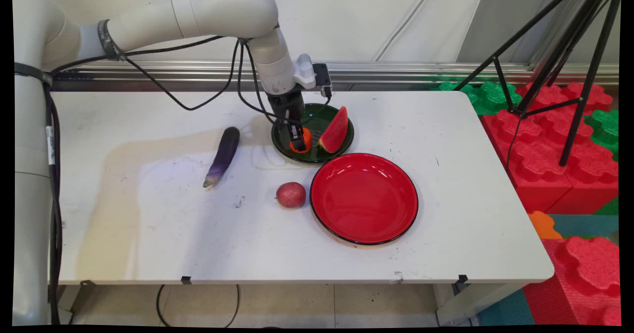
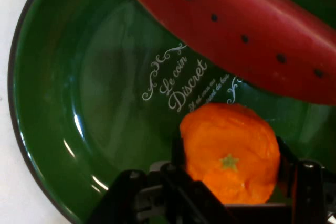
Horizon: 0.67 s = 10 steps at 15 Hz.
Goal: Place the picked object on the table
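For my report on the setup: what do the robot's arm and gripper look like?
The arm is white, made of rounded tube-like links, with a dark band near one joint. Loose black cables hang from it. The gripper is black, with two fingers on a black linkage.

The end effector (image 1: 298, 139) reaches down into the far plate (image 1: 282, 144), its fingers either side of the orange (image 2: 230, 153), which sits in that plate. Just to its right, in the same plate, lies the watermelon slice (image 1: 335, 131) (leaning on the rim). Left of the end effector, on the tabletop (image 1: 148, 234), lies the eggplant (image 1: 223, 155) — well apart from the plate. Nearer the camera sits the apple (image 1: 290, 194), and just right of it the second plate (image 1: 364, 199).
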Tool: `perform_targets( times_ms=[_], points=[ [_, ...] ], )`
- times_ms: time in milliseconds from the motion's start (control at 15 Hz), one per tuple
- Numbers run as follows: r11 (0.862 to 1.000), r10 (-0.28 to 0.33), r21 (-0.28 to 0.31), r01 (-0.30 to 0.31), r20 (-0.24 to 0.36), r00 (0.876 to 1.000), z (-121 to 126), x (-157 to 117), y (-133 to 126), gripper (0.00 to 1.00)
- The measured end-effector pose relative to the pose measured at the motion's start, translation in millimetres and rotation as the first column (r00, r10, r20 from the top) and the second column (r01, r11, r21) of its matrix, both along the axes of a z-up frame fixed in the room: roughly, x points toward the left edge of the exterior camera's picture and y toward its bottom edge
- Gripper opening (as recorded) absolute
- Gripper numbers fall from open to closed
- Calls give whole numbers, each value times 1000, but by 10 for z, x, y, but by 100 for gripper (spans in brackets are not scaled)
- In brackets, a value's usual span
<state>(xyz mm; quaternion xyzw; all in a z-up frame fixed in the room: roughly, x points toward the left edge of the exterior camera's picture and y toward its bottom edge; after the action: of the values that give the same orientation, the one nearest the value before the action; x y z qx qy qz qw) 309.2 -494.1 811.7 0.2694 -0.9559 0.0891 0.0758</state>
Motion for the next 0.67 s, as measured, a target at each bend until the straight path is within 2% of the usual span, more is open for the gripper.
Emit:
perform_targets(
  times_ms=[200,667],
  points=[
    [999,27,-32,-27,5,1000,143,7,34,0],
    [985,98,-140,-98,-5,995,830,41,239,0]
  ],
)
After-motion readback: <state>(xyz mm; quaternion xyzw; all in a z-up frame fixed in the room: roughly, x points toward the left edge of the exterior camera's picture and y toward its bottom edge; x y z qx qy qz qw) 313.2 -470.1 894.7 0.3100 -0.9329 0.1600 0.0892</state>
